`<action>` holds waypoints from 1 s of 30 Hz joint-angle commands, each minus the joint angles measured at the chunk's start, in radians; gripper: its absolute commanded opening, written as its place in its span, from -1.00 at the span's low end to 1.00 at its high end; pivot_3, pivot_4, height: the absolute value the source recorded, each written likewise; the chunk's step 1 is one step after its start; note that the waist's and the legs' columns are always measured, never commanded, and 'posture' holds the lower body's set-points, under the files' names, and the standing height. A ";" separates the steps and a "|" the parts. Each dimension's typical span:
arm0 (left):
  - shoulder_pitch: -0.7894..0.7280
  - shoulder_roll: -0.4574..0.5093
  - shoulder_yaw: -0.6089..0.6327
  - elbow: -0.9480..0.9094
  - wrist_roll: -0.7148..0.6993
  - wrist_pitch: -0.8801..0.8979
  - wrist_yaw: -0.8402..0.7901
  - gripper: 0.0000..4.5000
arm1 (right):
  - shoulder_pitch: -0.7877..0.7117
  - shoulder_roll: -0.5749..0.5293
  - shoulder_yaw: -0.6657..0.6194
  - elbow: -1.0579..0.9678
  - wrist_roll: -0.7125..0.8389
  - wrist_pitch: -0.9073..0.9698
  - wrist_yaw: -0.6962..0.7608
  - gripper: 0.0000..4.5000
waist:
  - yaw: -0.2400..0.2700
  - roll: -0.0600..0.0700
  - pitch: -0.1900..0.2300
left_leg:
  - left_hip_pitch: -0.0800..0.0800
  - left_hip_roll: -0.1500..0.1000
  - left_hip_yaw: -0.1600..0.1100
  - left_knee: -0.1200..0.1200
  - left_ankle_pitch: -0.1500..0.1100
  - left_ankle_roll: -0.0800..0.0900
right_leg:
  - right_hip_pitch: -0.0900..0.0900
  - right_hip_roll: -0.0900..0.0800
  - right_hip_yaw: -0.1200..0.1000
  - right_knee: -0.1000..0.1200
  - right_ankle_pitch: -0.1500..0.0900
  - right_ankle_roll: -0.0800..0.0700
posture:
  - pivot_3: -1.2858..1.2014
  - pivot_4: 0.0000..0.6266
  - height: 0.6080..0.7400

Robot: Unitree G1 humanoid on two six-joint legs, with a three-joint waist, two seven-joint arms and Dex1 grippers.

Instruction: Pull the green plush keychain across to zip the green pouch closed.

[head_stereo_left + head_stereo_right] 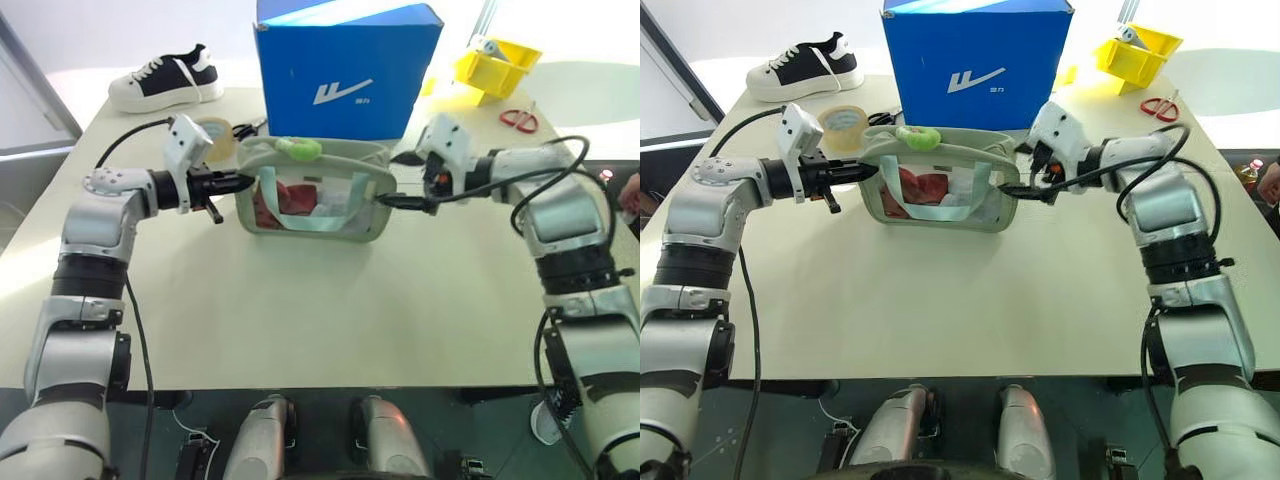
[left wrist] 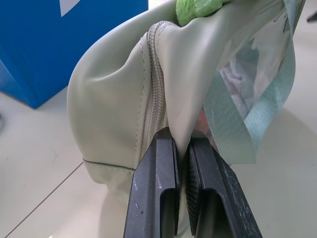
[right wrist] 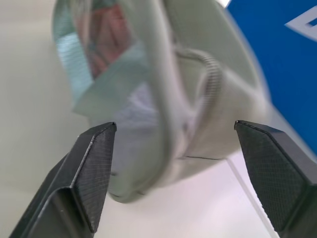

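Observation:
The green pouch (image 1: 310,205) stands at the middle of the table, its clear window facing me with red and white contents inside. The green plush keychain (image 1: 298,148) lies on its top edge, left of centre. My left gripper (image 1: 240,183) is shut on the pouch's left end; in the left wrist view its fingers (image 2: 156,168) pinch a fold of the pouch (image 2: 114,89) beside the zipper, with the keychain (image 2: 198,9) further along. At the pouch's right end my right gripper (image 1: 398,202) is open, its fingertips (image 3: 101,139) wide apart around that end (image 3: 168,99) without touching it.
A blue cardboard box (image 1: 345,70) stands right behind the pouch. A roll of tape (image 1: 215,135) lies behind my left gripper and a black-and-white shoe (image 1: 168,80) at the back left. A yellow bin (image 1: 497,62) and red scissors (image 1: 518,118) sit at the back right.

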 commanded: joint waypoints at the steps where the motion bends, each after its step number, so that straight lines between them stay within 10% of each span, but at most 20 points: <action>1: -0.002 0.013 0.021 -0.035 -0.001 -0.022 -0.009 -1.00 | -0.097 0.020 -0.020 -0.038 0.023 -0.037 0.026 0.63 | -0.001 0.000 0.000 | 0.000 0.000 0.000 0.000 0.000 0.000 | 0.000 0.000 0.000 0.000 0.000 0.000 | 0.03 -0.52 1.00; 19: 0.000 0.004 0.021 -0.057 -0.009 -0.007 -0.023 -1.00 | -0.167 0.356 0.095 0.084 -0.060 -0.203 -0.133 0.63 | 0.000 0.000 0.000 | -0.001 -0.001 0.000 0.001 0.002 -0.003 | 0.000 0.000 0.000 0.001 0.000 0.000 | 0.03 -0.52 1.00; 22: 0.009 0.005 0.023 -0.064 -0.011 -0.004 -0.022 -1.00 | -0.173 0.357 0.086 0.109 -0.064 -0.226 -0.133 0.26 | -0.001 0.000 0.000 | -0.001 -0.001 0.000 0.001 0.002 -0.003 | 0.000 0.000 0.000 0.001 0.000 0.000 | 0.03 -0.52 1.00; 27: 0.020 0.006 0.025 -0.069 -0.008 -0.007 -0.019 -1.00 | -0.161 0.345 0.064 0.085 -0.048 -0.209 -0.123 -0.92 | -0.001 0.000 0.000 | -0.001 -0.001 0.000 0.001 0.002 -0.003 | 0.000 0.000 0.000 0.001 0.000 0.000 | 0.03 -0.52 1.00; 30: 0.019 0.001 0.022 -0.068 -0.008 -0.008 -0.017 -1.00 | -0.167 0.327 0.011 0.062 -0.006 -0.132 -0.135 -0.98 | 0.000 0.000 0.000 | -0.001 -0.001 0.000 0.001 0.002 -0.003 | 0.000 0.000 0.000 0.001 0.000 0.000 | 0.03 -0.52 1.00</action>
